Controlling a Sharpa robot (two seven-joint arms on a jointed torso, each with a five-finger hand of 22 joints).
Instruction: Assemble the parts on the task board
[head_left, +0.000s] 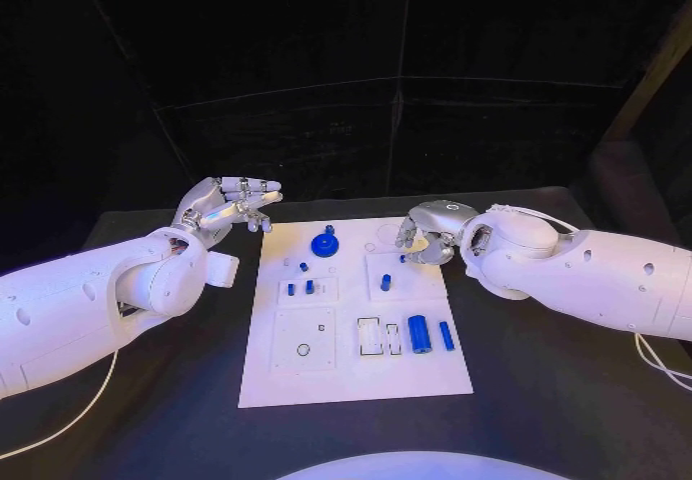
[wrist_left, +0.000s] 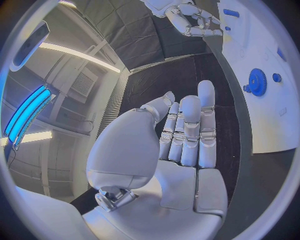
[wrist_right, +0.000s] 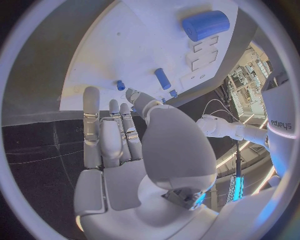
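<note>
The white board (head_left: 353, 385) is lying in the middle of the black table (head_left: 562, 400), and the small blue pieces are sitting on it. A blue gear (head_left: 325, 243) is standing near the board's far edge. A fat blue cylinder (head_left: 418, 333) and a thinner blue pin (head_left: 447, 336) are lying side by side near its right edge, and a short blue peg (head_left: 385, 282) is sitting closer to the middle.

The left hand (head_left: 231, 207) is hovering off the board's far left corner, fingers apart and holding nothing. The right hand (head_left: 430, 232) is hanging over the far right part of the board, fingers loosely spread and empty.

The pieces are probably light, stiff and smooth plastic, so they are likely to slip or roll. The cylinder looks best pinched across its round middle, the gear by its rim.
</note>
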